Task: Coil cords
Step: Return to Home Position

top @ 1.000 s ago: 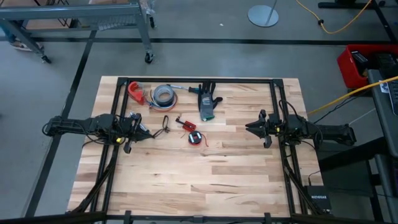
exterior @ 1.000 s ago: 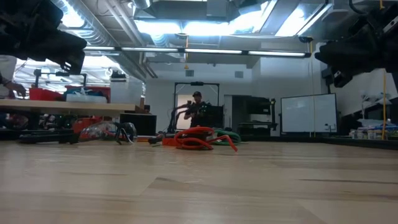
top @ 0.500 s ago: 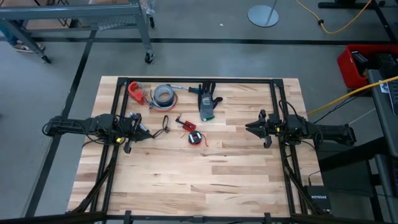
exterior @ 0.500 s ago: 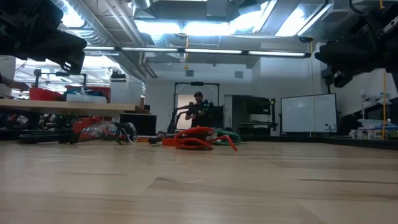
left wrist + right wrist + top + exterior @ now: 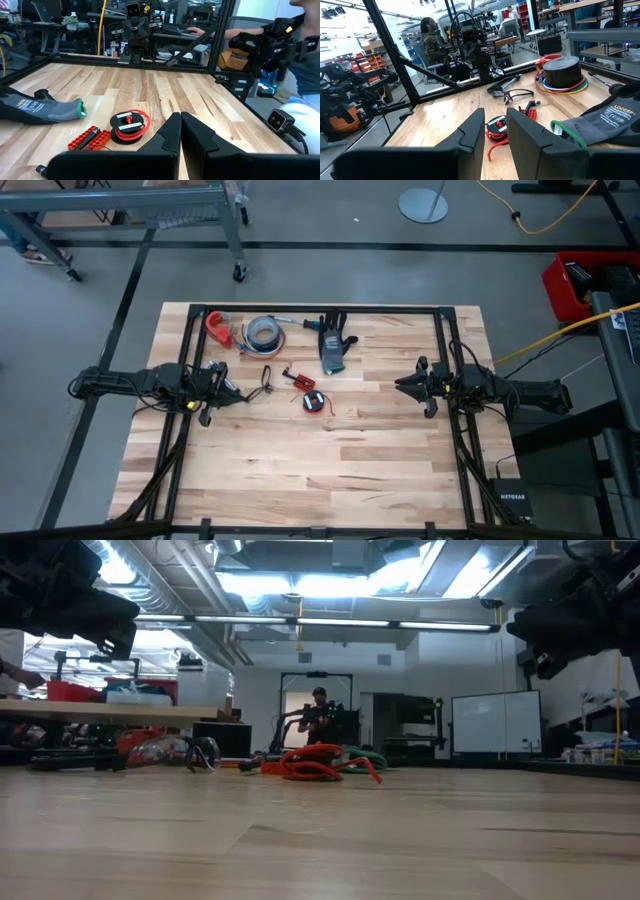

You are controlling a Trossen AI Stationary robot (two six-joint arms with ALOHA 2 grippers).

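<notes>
The cords are a small coil of red wire (image 5: 314, 402) lying flat on the table's middle, with loose red ends trailing beside it. The coil also shows in the left wrist view (image 5: 130, 125), the right wrist view (image 5: 496, 126) and the low view (image 5: 315, 762). A red-and-black connector piece (image 5: 298, 378) lies just beyond it. My left gripper (image 5: 228, 392) hovers level at the table's left, shut (image 5: 180, 119), touching nothing. My right gripper (image 5: 400, 385) hovers level at the right, slightly open (image 5: 496, 122), with nothing between its fingers.
A grey glove (image 5: 335, 348), a grey tape roll (image 5: 265, 332) and a red item (image 5: 217, 328) lie along the far side. Safety glasses (image 5: 514, 94) lie left of the connector. Black frame rails (image 5: 445, 340) border the table. Bare wood fills the near half.
</notes>
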